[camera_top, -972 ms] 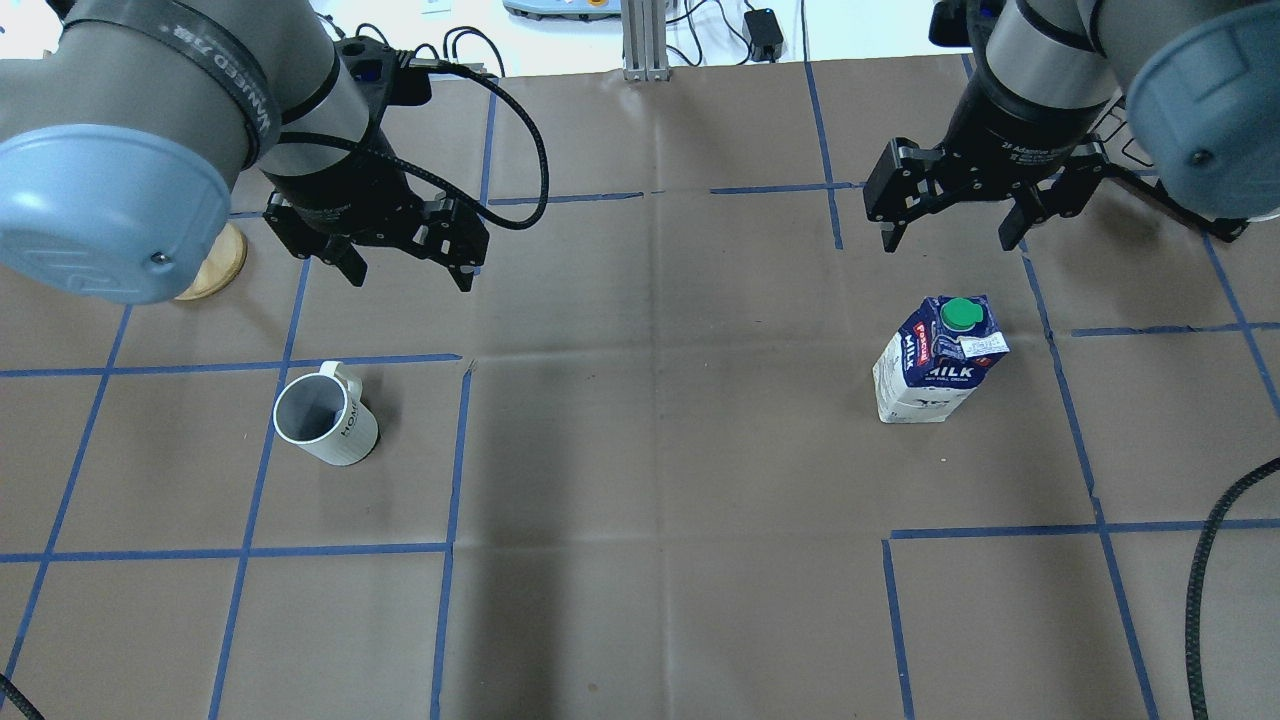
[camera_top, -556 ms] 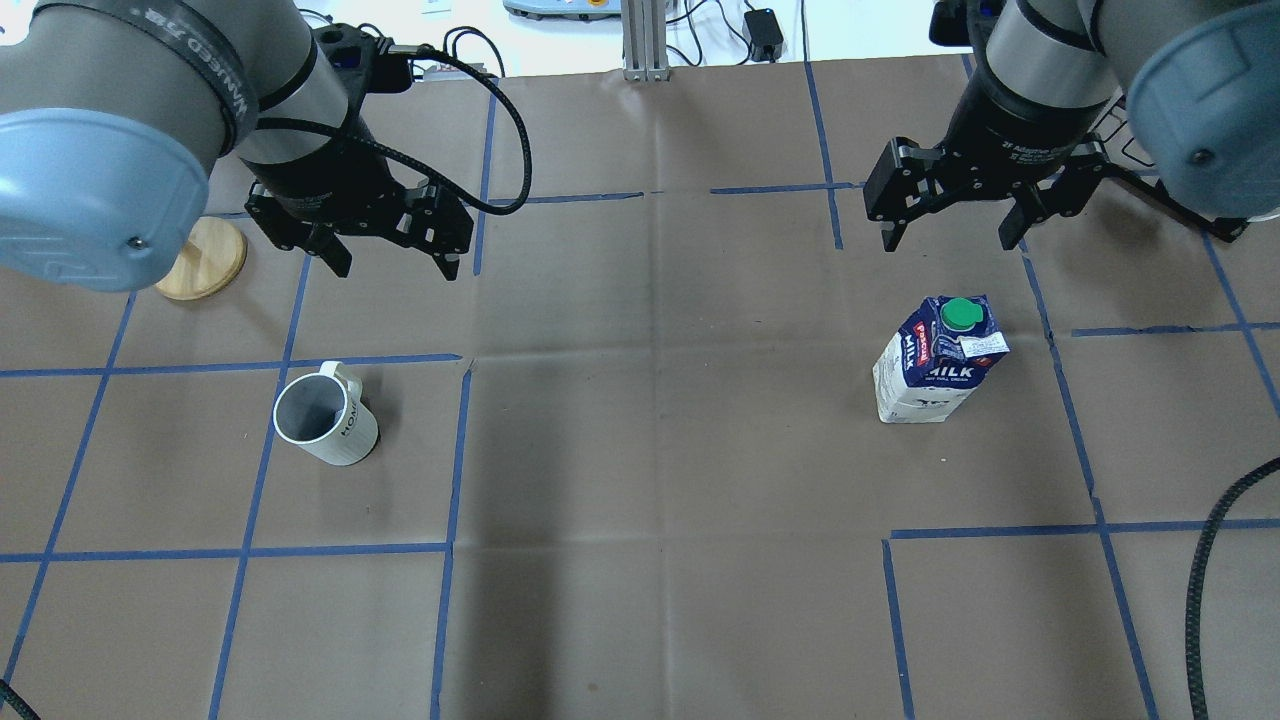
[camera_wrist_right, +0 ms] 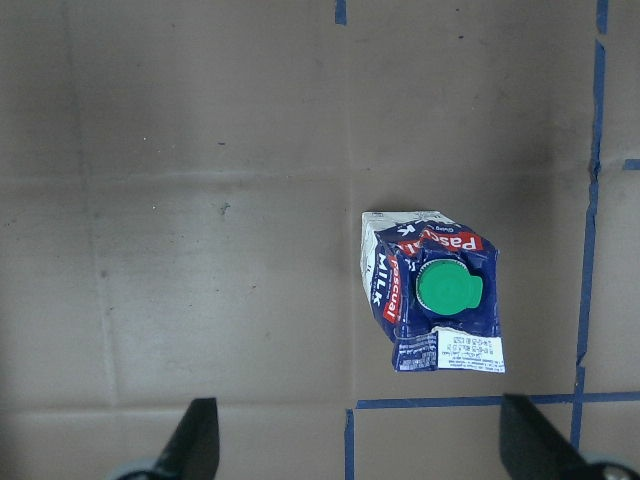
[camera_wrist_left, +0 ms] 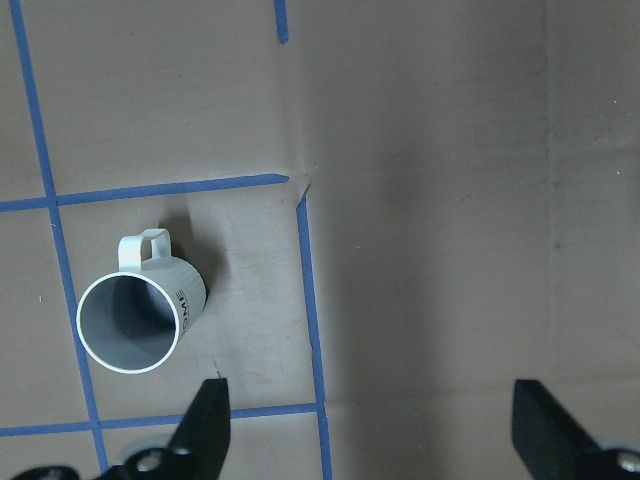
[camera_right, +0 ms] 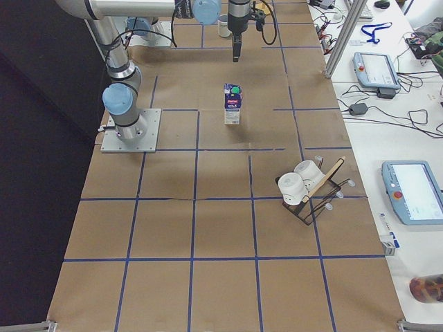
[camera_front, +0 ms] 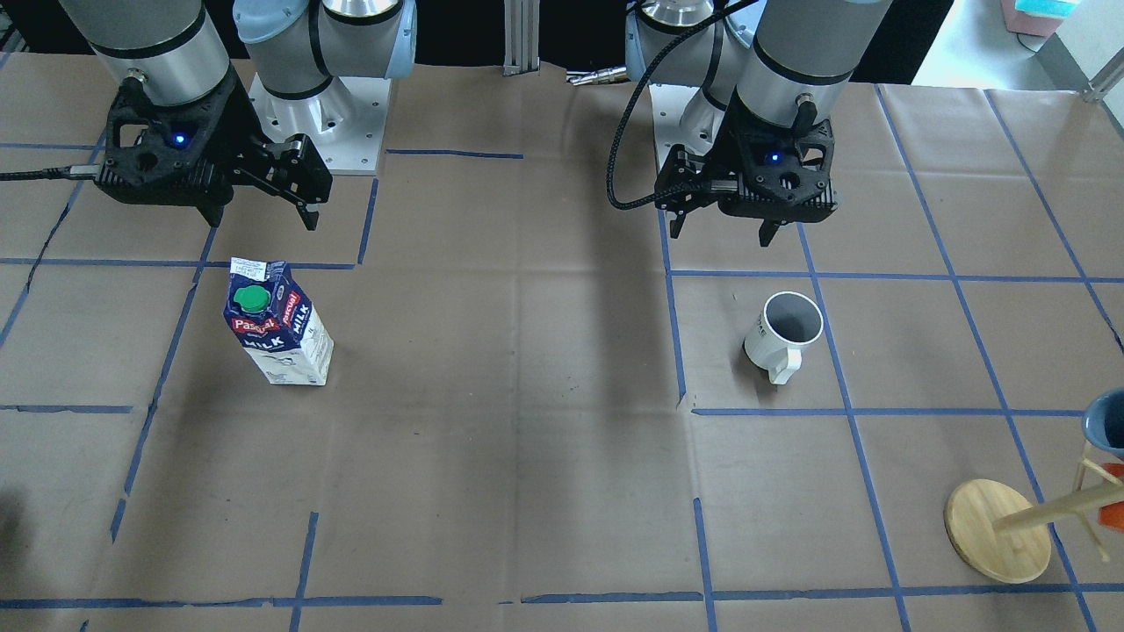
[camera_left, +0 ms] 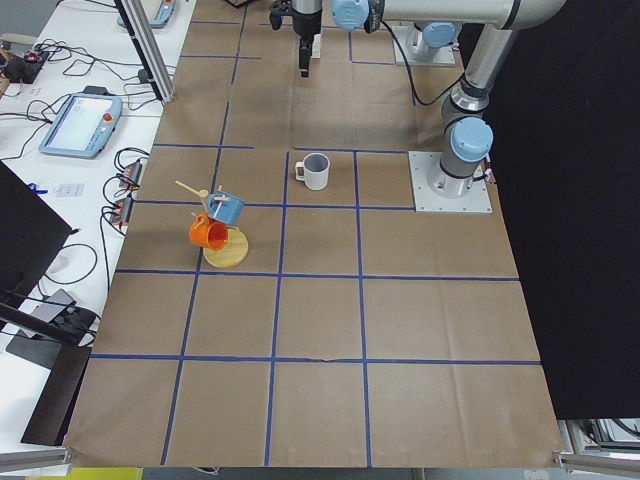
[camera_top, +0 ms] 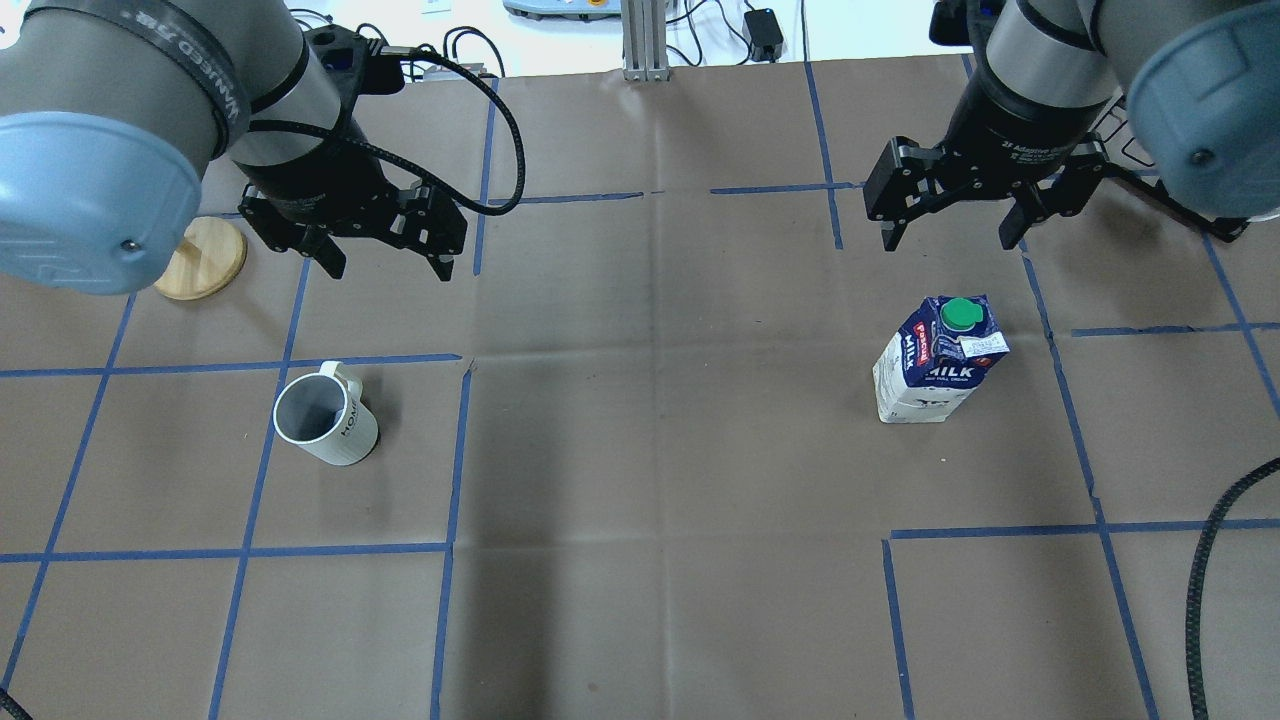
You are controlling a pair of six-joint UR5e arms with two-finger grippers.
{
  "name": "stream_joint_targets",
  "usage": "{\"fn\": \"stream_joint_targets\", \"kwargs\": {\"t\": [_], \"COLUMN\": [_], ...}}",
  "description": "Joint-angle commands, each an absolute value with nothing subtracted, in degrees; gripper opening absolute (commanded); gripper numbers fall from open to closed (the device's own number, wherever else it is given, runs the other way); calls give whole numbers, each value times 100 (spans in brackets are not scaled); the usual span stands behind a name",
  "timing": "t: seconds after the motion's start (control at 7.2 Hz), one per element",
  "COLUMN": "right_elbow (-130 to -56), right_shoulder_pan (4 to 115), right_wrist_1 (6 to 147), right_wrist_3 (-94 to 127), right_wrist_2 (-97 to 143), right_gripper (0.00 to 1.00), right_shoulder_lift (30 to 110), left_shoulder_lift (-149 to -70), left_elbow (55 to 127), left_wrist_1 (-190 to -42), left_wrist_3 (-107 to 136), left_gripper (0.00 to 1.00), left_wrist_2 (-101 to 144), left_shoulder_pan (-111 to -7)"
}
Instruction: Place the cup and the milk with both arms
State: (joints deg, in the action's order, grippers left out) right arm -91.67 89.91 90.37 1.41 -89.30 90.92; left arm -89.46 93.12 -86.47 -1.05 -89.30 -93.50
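Observation:
The white cup (camera_top: pixel 325 413) stands upright on the brown table cover at the left, its handle pointing toward the far side. It also shows in the front view (camera_front: pixel 784 333) and the left wrist view (camera_wrist_left: pixel 135 315). My left gripper (camera_top: pixel 388 268) hangs open and empty above the table, beyond the cup and apart from it. The milk (camera_top: pixel 940 360) stands upright at the right, green cap on top, and shows in the right wrist view (camera_wrist_right: pixel 435 290). My right gripper (camera_top: pixel 949 243) is open and empty, above and beyond the milk.
A round wooden stand base (camera_top: pixel 203 258) sits left of the left gripper; the front view shows it as a mug tree (camera_front: pixel 997 529) with a blue cup (camera_front: pixel 1108 421). A rack with white cups (camera_right: pixel 304 187) stands toward the right end. Blue tape lines grid the cover.
My left gripper has moved left and slightly toward the far side, uncovering the wooden base. The right arm, the cup and the milk have not moved.

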Motion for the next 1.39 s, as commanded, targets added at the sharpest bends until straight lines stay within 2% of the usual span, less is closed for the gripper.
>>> {"fn": "stream_joint_targets", "kwargs": {"t": [0.0, 0.28, 0.69, 0.97, 1.25], "right_elbow": [-9167, -9167, -9167, -9132, -9141], "right_shoulder_pan": [8991, 8991, 8991, 9000, 9009], "right_wrist_1": [9035, 9035, 9061, 9332, 9334], "right_wrist_3": [141, 141, 141, 193, 193], "right_wrist_2": [-8930, -8930, -8938, -8921, -8921], "right_gripper": [100, 100, 100, 100, 100], "right_shoulder_lift": [9079, 9079, 9070, 8930, 8947], "left_shoulder_lift": [-8816, -8815, -8649, -8718, -8666], "left_elbow": [9299, 9421, 10210, 11008, 11871], "left_wrist_1": [-8631, -8684, -8534, -7540, -6517], "left_wrist_3": [-88, -184, -992, -2034, -2179], "left_gripper": [100, 100, 100, 100, 100], "left_wrist_2": [-8938, -9060, -9325, -9299, -9334], "left_shoulder_pan": [-9334, -9203, -8362, -7553, -7288]}}
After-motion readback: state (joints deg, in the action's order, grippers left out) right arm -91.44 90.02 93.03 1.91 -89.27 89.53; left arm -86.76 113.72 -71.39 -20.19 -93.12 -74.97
